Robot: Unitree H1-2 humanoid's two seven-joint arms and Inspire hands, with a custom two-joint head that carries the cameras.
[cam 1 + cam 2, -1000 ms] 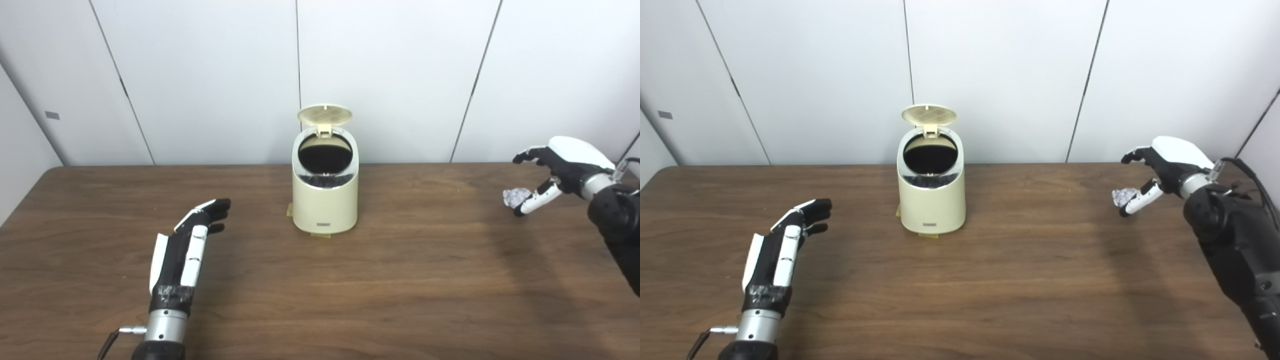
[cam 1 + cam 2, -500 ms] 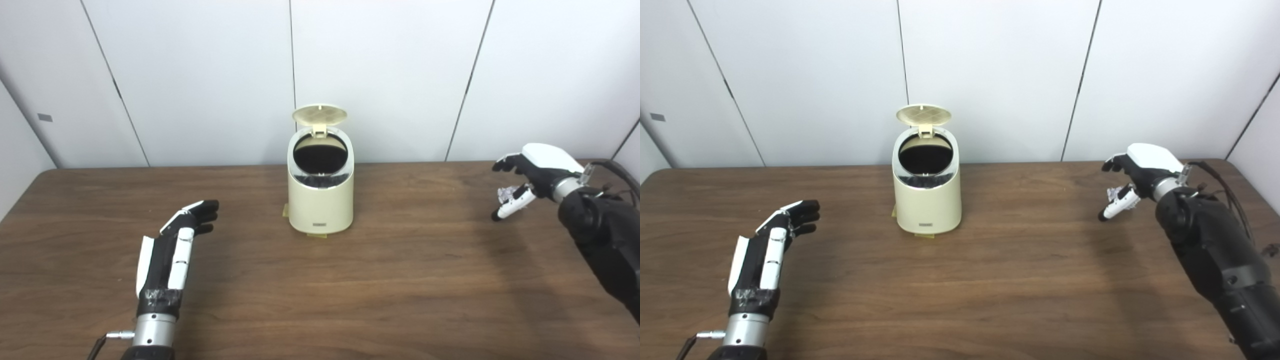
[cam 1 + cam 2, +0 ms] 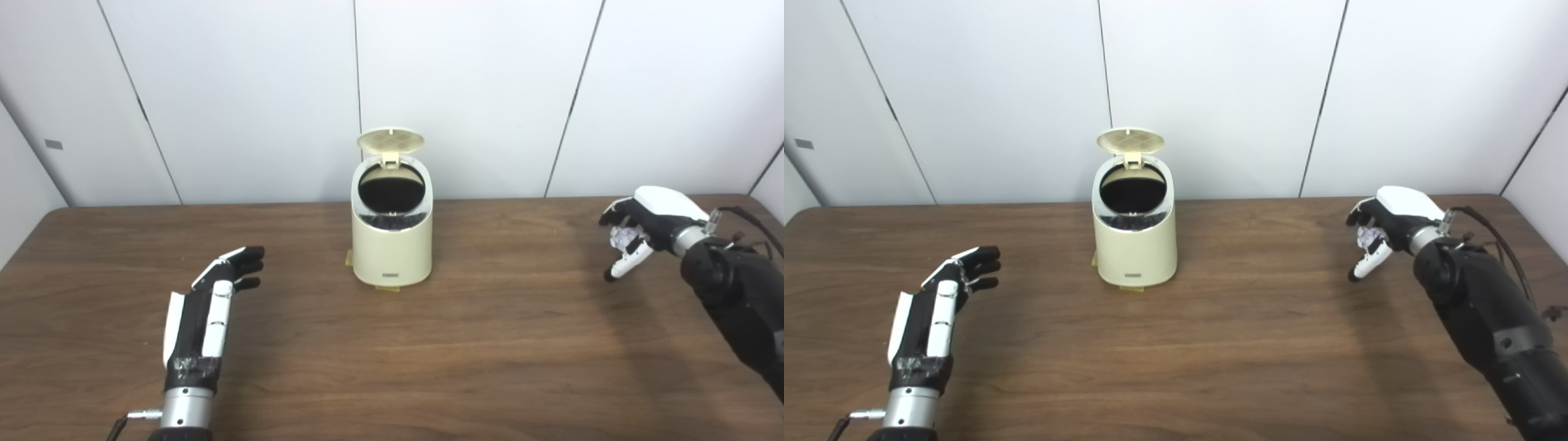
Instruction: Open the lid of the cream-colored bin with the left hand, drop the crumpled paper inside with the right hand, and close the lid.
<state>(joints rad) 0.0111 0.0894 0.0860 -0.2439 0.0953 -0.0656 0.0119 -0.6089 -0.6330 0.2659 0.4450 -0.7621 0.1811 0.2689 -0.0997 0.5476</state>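
Note:
The cream-colored bin stands at the table's middle back, its round lid tipped upright and the dark opening showing. A small crumpled paper lies on the table at the far right. My right hand is over it, fingers curved down across its top and thumb sticking out below, not closed on it. My left hand lies open, fingers stretched out, held well above the table to the left of the bin and well apart from it.
The brown wooden table runs up to a white panelled wall just behind the bin. A cable trails from my right wrist near the table's right edge.
The camera swung a little right early on. My right hand has dropped lower over the paper and its fingers have curled further around it. The left hand stays as it was.

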